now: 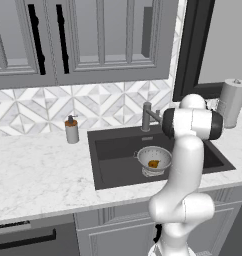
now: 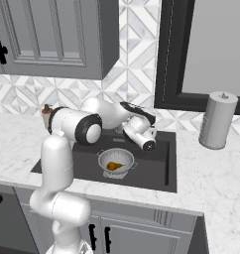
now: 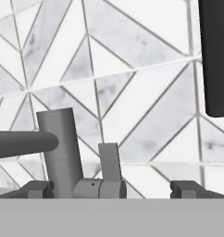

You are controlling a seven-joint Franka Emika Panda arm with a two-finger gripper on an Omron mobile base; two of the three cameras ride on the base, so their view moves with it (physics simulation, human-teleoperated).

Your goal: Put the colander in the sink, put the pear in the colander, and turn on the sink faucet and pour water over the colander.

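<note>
Colander (image 1: 154,159): round perforated silver metal bowl on a low ring base, sitting upright inside the sink; I see it near the basin's middle, just in front of my arm.
Pear (image 1: 153,163): small golden-brown fruit, lying at the bottom of the colander.
Sink (image 1: 110,150): rectangular dark grey basin, matte, set in the white veined marble counter (image 1: 38,170).
Sink faucet (image 3: 63,150): smooth grey metal post with a cylindrical spout running off to the left of the hand view and a flat lever (image 3: 109,162) rising beside the post; it stands at the sink's back edge against the tile.
Gripper (image 3: 111,189): I hold its dark fingertips spread wide, with the faucet's base and lever between them, gripping nothing.
Around: a small grey soap bottle (image 1: 71,130) with a brown pump on the counter left of the sink; a tall grey cylinder (image 1: 232,102) on the right; a diamond-pattern marble backsplash (image 1: 38,107); grey panelled cabinets (image 1: 83,40) above.
In the way: my own white arm (image 1: 185,165) covers the sink's right half in the left base view.
</note>
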